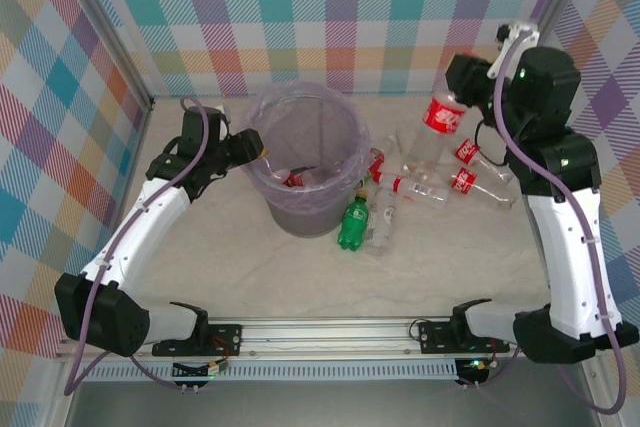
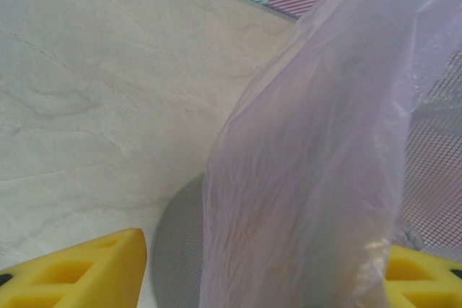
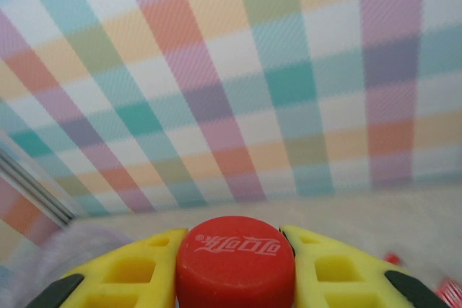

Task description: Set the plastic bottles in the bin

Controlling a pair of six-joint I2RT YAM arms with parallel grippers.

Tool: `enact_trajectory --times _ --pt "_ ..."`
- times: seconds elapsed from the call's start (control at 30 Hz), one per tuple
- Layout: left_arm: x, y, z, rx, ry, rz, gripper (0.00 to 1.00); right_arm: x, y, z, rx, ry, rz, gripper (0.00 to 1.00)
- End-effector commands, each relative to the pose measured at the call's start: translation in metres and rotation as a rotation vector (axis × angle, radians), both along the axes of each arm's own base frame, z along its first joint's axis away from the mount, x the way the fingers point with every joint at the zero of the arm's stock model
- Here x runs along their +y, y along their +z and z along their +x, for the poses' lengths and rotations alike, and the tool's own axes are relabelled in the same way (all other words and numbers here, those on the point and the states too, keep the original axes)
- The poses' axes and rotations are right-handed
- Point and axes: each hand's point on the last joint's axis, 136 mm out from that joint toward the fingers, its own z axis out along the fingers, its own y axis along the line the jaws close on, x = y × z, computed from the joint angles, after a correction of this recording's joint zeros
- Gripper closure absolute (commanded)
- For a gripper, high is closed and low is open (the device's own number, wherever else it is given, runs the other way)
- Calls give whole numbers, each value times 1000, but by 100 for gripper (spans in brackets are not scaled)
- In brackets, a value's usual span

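**A:** Where is the bin [image 1: 305, 212] set, and what room is seen round it?

**B:** It is set mid-table, somewhat toward the back wall [image 1: 330, 17]. Bare table [image 1: 300, 282] is seen from its 6 to its 8 o'clock, out to the near rail [image 1: 330, 332]. No strip is seen at 12 o'clock before the wall.

**A:** And the bottles?

**B:** A few bottles [image 1: 300, 178] are seen lying inside. A green bottle [image 1: 352, 222] is laid at 5 o'clock, just beside the bin. Clear bottles [image 1: 418, 187] are strewn from 3 to 4 o'clock.

**A:** The claws?

**B:** The right claw [image 1: 447, 95] is clamped on the held bottle [image 1: 438, 125], which is raised at 2 o'clock, apart from the rim. The left claw [image 1: 255, 152] is placed at the rim's 9 o'clock.

**A:** What is added by the wrist views?

**B:** From the left wrist, yellow fingers [image 2: 79, 275] are seen on either side of the bag [image 2: 310, 178] draped over the rim. It is not pinched. From the right wrist, the red cap [image 3: 234, 261] is shown gripped, with the wall beyond.
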Motion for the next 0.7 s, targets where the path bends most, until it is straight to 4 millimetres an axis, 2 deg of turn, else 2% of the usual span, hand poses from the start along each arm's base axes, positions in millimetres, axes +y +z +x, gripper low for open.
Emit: enact_trajectory --times 0.0,0.1,0.2,0.3,0.4,0.57,0.67 --pt "-6 -10 -4 50 -53 33 38 45 49 2 -164 166 42 88" --pt "-9 -12 0 58 -56 29 38 94 66 3 -247 279 8 93" --pt "-13 -13 2 69 -57 3 38 136 64 14 -250 390 21 93" --pt "-13 -15 4 81 -52 1 38 177 35 33 -185 453 -10 92" --pt "-18 -14 5 96 -78 -2 39 212 -2 46 -116 494 -70 92" --pt "-19 -23 10 108 -93 17 39 239 -65 70 12 516 -118 92" --pt "-19 -25 10 106 -94 17 40 251 -93 76 60 535 -137 91"
